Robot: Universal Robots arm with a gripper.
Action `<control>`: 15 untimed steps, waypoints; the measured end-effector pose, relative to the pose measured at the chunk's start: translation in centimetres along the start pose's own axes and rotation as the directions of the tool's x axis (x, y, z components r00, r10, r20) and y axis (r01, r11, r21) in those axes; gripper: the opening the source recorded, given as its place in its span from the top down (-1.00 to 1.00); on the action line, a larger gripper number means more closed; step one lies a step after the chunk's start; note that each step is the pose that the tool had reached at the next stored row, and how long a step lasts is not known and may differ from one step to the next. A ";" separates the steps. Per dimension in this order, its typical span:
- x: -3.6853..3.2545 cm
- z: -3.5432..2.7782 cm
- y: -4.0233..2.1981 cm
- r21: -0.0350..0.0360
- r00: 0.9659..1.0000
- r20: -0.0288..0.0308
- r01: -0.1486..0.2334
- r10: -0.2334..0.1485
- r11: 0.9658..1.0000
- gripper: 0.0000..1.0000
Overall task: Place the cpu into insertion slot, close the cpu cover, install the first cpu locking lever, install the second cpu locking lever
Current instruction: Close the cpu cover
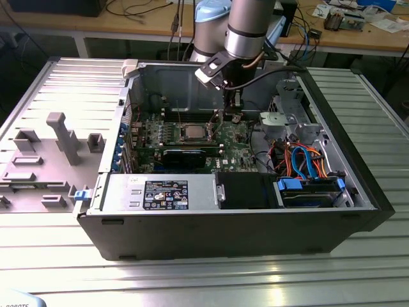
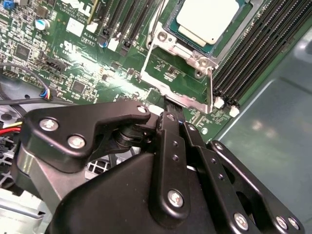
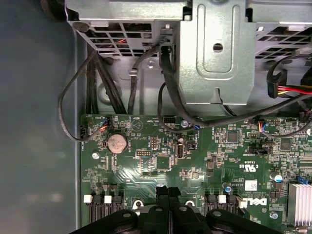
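Note:
The cpu, silver-topped with a thin green rim, lies flat in the insertion slot, which it hides. The silver cpu cover stands open, tilted up off the chip. Thin wire locking levers run along the frame's sides. My gripper is shut, fingertips together with nothing between them, right at the corner of the cover frame. In the exterior view the gripper hangs low over the green motherboard, just to the right of the cpu. The first wrist view has the closed fingertips over the board.
The motherboard sits deep inside an open black computer case. Long memory slots flank the socket. A grey drive cage and black cables stand beyond the gripper. Orange and blue cables fill the case at the exterior view's right.

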State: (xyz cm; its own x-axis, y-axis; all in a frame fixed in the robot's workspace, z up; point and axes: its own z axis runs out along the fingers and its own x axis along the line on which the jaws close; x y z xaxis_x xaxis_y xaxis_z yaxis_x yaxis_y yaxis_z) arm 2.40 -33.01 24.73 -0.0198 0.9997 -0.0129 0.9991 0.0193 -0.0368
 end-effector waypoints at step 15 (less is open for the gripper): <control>-0.01 0.06 -1.02 0.000 1.000 -0.001 0.021 -0.021 1.000 0.79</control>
State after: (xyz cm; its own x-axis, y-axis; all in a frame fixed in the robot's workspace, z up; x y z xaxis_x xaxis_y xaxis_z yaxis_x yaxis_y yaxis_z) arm 1.37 -33.04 24.71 -0.0403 0.9991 -0.0115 0.9985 0.0399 -0.0368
